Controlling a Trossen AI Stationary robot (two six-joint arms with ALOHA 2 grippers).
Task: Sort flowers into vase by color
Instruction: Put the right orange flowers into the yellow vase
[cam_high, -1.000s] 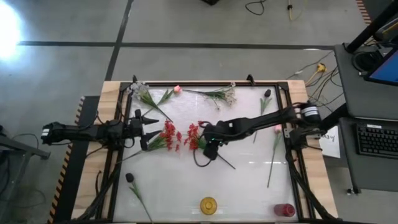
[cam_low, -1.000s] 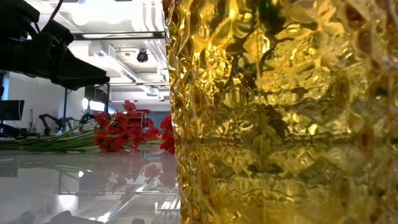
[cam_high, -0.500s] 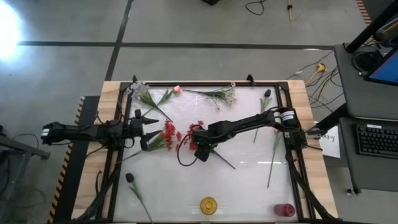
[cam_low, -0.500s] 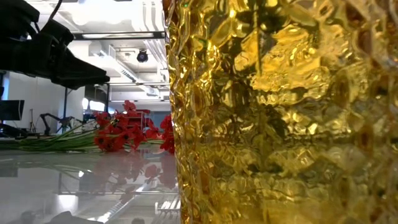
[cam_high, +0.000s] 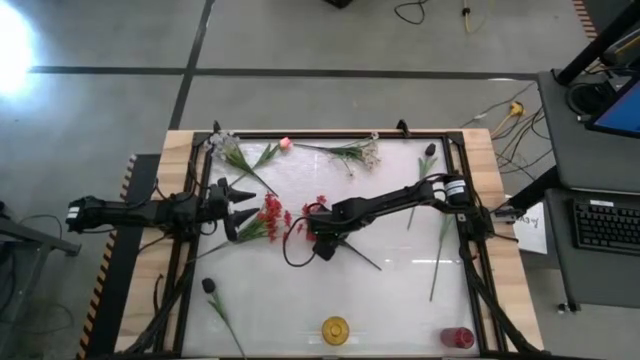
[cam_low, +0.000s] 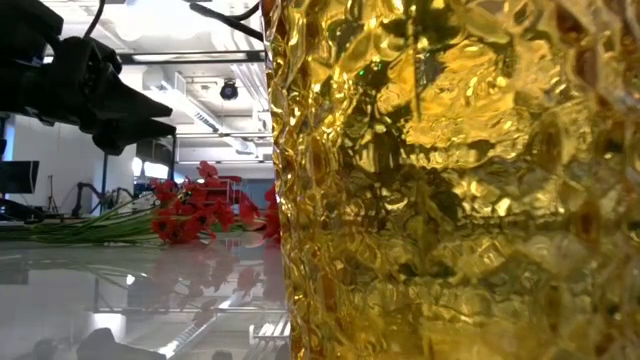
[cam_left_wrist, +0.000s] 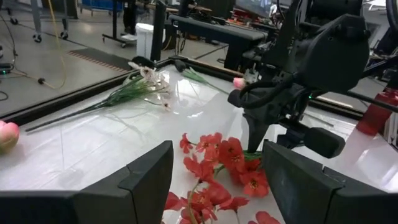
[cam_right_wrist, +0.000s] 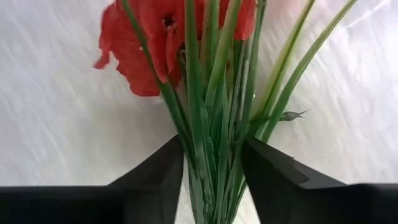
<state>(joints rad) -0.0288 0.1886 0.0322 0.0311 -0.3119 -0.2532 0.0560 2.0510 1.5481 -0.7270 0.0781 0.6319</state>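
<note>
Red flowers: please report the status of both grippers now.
Right gripper astride red flower stems mid-table, grip unconfirmed. Left gripper open beside second red bunch. Nothing blocking.

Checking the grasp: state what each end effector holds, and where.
Right end effector brackets a red flower's green stems below the blossoms; grip unconfirmed. Left end effector holds nothing.

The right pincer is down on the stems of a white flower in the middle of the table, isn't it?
Not quite: the flower is red, not white. The right wrist view shows the right pincer with its fingers on either side of green stems topped by a red flower. The high view puts it in the middle of the table.
</note>
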